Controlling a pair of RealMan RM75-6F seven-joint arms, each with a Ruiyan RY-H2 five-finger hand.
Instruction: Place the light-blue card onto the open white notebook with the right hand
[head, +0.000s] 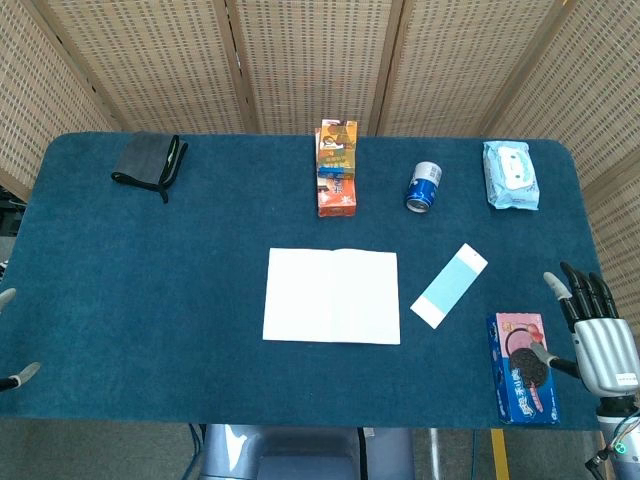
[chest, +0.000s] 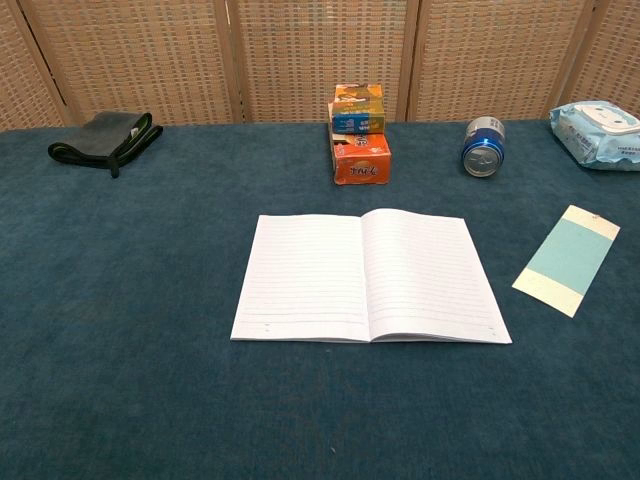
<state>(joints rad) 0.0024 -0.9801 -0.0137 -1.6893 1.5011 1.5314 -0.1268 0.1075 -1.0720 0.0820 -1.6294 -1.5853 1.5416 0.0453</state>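
Note:
The light-blue card (head: 449, 285) (chest: 567, 259) lies flat on the blue cloth, tilted, just right of the open white notebook (head: 332, 296) (chest: 368, 277). The notebook lies open at the table's middle, its lined pages bare. My right hand (head: 595, 327) hovers at the table's right edge, fingers spread and empty, well right of and nearer than the card. Only fingertips of my left hand (head: 10, 340) show at the left edge, apart and holding nothing. The chest view shows neither hand.
A cookie box (head: 523, 366) lies beside my right hand. At the back stand stacked orange snack boxes (head: 337, 167), a blue can (head: 424, 187) on its side and a wet-wipes pack (head: 511, 174). A dark pouch (head: 148, 162) lies far left. Wicker screens close off the back.

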